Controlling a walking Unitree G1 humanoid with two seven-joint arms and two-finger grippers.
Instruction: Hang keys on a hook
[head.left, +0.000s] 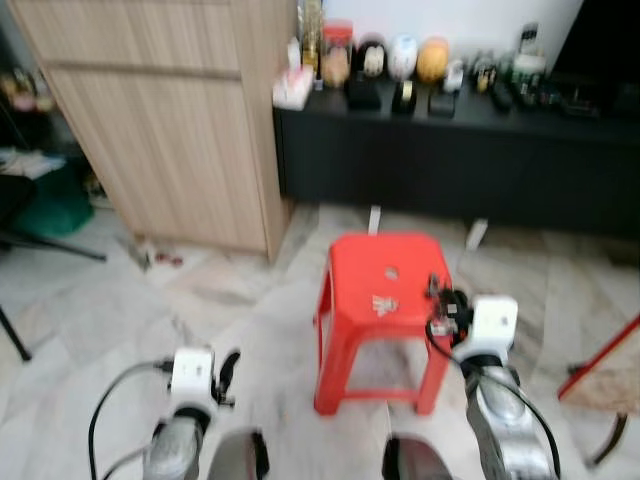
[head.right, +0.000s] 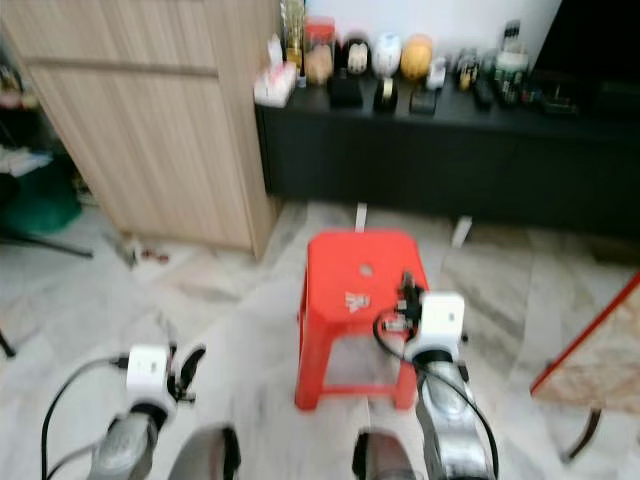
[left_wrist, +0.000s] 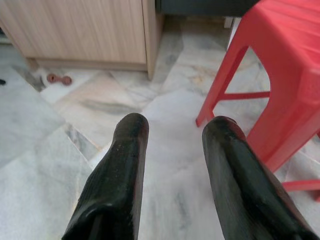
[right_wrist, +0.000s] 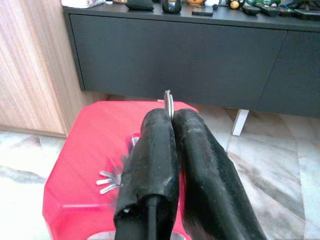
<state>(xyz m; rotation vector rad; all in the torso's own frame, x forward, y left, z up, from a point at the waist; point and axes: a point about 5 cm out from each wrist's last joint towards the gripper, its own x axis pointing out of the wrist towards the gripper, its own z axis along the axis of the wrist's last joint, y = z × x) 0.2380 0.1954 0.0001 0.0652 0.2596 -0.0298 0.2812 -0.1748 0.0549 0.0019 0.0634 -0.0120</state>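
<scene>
Right now the right gripper (right_wrist: 170, 116) has its 2 black fingers pressed tight together, pinching the metal ring of the keys (right_wrist: 168, 104), which sticks up between the fingertips; a few silvery key blades of a separate bunch fan out beside and below the left-hand finger, lying on the top of the red stool (right_wrist: 95, 150). From the head camera, that right gripper (head.left: 440, 300) sits above the stool's (head.left: 385, 275) near right corner, the small dark bunch of keys (head.left: 438, 291) at its tips, though the picture is too soft to show more. Beyond the fingertips stands a long black cabinet (right_wrist: 200, 55) with a row of jars, bottles and small clutter (head.left: 400, 65) along its top, and off to one side of it a tall light wooden cabinet (head.left: 170, 120). The left gripper (left_wrist: 172, 130) hangs low with its 2 fingers spread apart and nothing between them, pointing at the pale marble floor (left_wrist: 165, 125); the stool's red legs (left_wrist: 235, 80) are just beside its right-hand finger, and past its tips is the foot of the wooden cabinet (left_wrist: 85, 35), with a small reddish object (left_wrist: 59, 79) lying on the floor close to that base.
</scene>
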